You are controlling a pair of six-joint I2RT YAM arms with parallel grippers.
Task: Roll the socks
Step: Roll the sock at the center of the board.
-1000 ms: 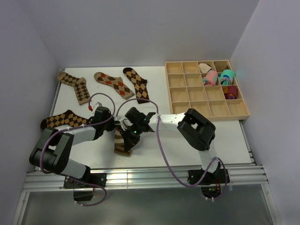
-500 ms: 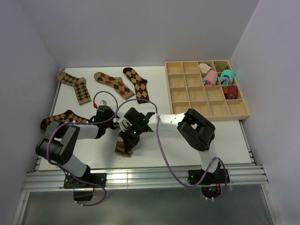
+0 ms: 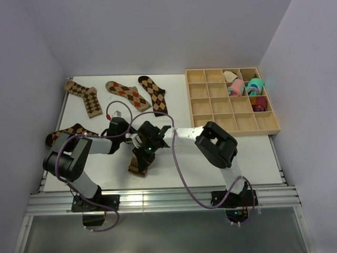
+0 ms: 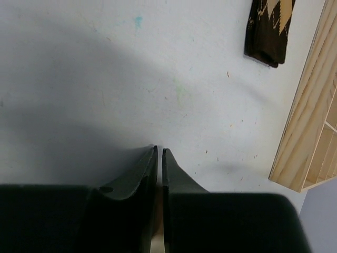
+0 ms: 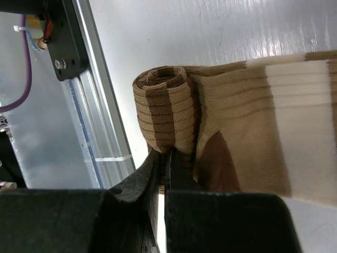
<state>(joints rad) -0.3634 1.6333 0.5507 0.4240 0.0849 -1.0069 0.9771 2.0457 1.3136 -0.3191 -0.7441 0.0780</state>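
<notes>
Striped sock [image 3: 139,164]: lies on the counter [image 3: 210,158] near its front edge, between the two arms, one end pointing toward the bases. Partly rolled. From the right wrist, shows a tight rolled end [image 5: 166,113] with a spiral of brown and tan at its top. Beyond that, lies flat, banded in tan and cream, with a darker brown patch just beside the roll. Sits near an aluminium rail [image 5: 100,132] along the counter's edge.

Right claw [image 5: 164,154]: pressed together to a hairline slit, tips touching the lower edge of the rolled end. Cannot tell whether any cloth is caught between them.

Left claw [image 4: 159,152]: likewise pressed together, with nothing between the tips. Hangs low over bare counter just beyond the right claw, apart from the striped sock.

Argyle socks [image 3: 128,95]: three, spread flat in a row at the far left of the counter, unrolled. A fourth argyle sock [image 3: 67,135], also flat, lies at the left edge, partly covered by the left arm.

Wooden tray [image 3: 231,131]: sits at the far right of the counter, well apart from the striped sock. Holds pink and teal bundles [image 3: 245,87] in its far right compartments.
</notes>
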